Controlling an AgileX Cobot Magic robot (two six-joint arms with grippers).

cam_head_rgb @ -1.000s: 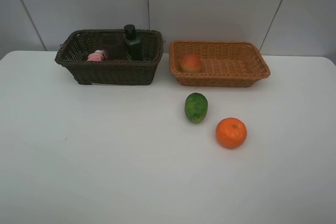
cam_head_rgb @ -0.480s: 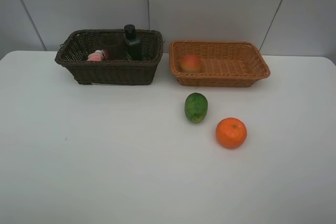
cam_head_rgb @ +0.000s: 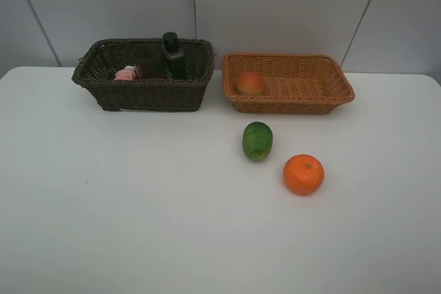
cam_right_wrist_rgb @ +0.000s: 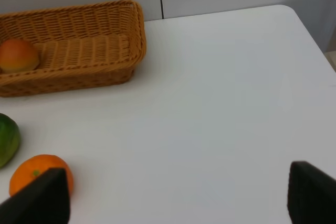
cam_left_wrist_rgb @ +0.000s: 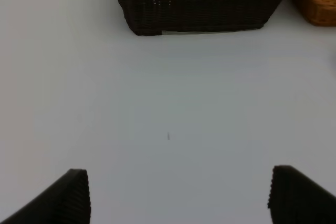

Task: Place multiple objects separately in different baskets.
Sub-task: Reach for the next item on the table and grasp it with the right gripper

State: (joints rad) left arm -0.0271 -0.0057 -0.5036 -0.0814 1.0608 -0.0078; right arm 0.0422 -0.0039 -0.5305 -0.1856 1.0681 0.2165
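- Nothing is shifting in the high view over the last second: the objects and both baskets are sitting where they were, and neither arm is showing here.
- In that view the dark brown basket (cam_head_rgb: pixel 148 94) is holding the pink white-capped bottle (cam_head_rgb: pixel 127 73), a dim cup (cam_head_rgb: pixel 151 63) and the black bottle (cam_head_rgb: pixel 172 53). The orange-tan basket (cam_head_rgb: pixel 289 103) is holding the peach-like fruit (cam_head_rgb: pixel 251 82) at its left end.
- The green oval fruit (cam_head_rgb: pixel 257 140) and the orange (cam_head_rgb: pixel 303 174) are lying on the white table (cam_head_rgb: pixel 138 204) in front of the tan basket, near each other but apart.
- Left wrist view: the left gripper (cam_left_wrist_rgb: pixel 178 192) is hanging over bare table short of the dark basket, fingers spread wide and carrying nothing.
- Right wrist view: the right gripper (cam_right_wrist_rgb: pixel 178 195) is also standing wide and empty, with the orange showing near one finger and the green fruit beyond it.
- The step in hand is probably fetching one of those two fruits — the right arm is looking better placed. Doing it well means centring the jaws over the fruit's widest part, descending straight and closing gently, since a round fruit is likely to roll — and staying clear of its neighbour.
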